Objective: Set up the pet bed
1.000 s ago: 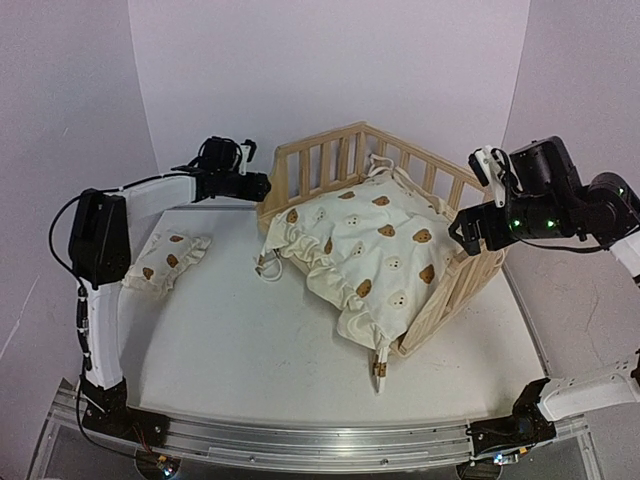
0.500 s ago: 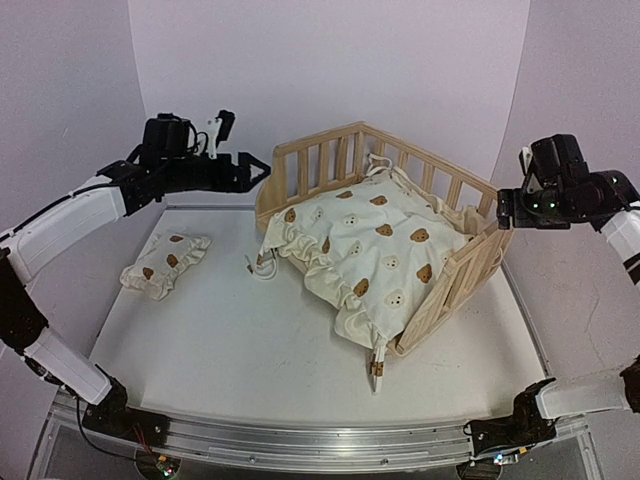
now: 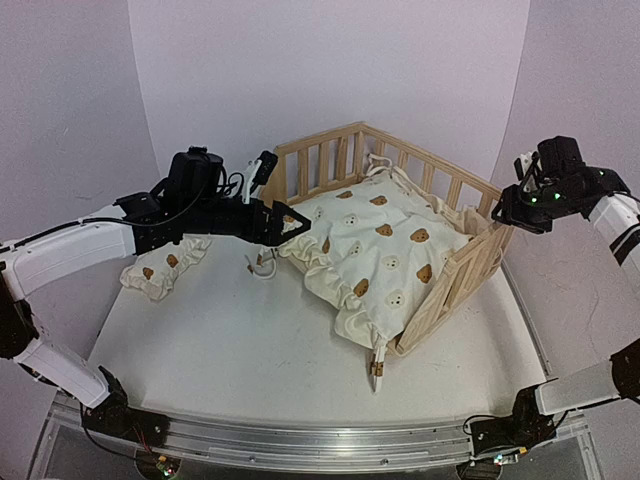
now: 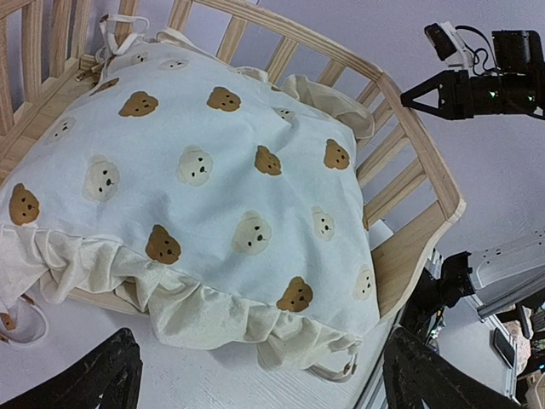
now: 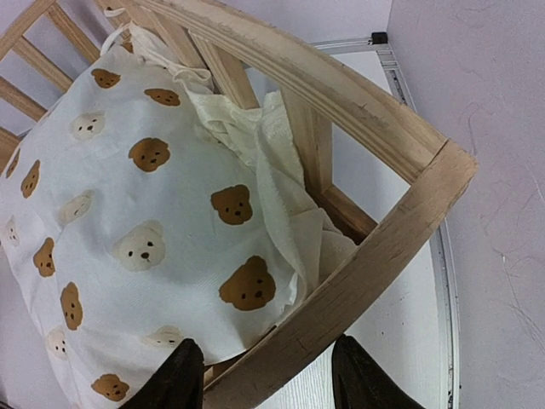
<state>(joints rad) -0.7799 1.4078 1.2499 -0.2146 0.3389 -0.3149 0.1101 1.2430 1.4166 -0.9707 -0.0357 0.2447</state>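
Observation:
The pet bed's pine frame [image 3: 330,150] stands at the back of the table, with the bear-print cushion [image 3: 375,250] lying in it and spilling over the open front. The small pillow [image 3: 160,262] lies apart at the left. My left gripper [image 3: 290,225] hovers open at the cushion's front-left corner; in the left wrist view its fingers spread wide [image 4: 260,341] above the ruffled edge of the cushion [image 4: 213,170]. My right gripper [image 3: 503,215] is at the frame's right front corner. There its fingers [image 5: 268,349] straddle the top rail [image 5: 366,247], which fills the gap between them.
A looped tie [image 3: 265,265] lies on the table at the cushion's left. Another tie with wooden ends [image 3: 379,368] hangs off the front corner. White walls close in at the back and on both sides. The arm bases sit on the rail along the near edge [image 3: 300,440].
My left arm has swung from the frame's back-left corner forward and right to the cushion's front-left edge, jaws wide. My right gripper's jaws have narrowed onto the frame's corner rail.

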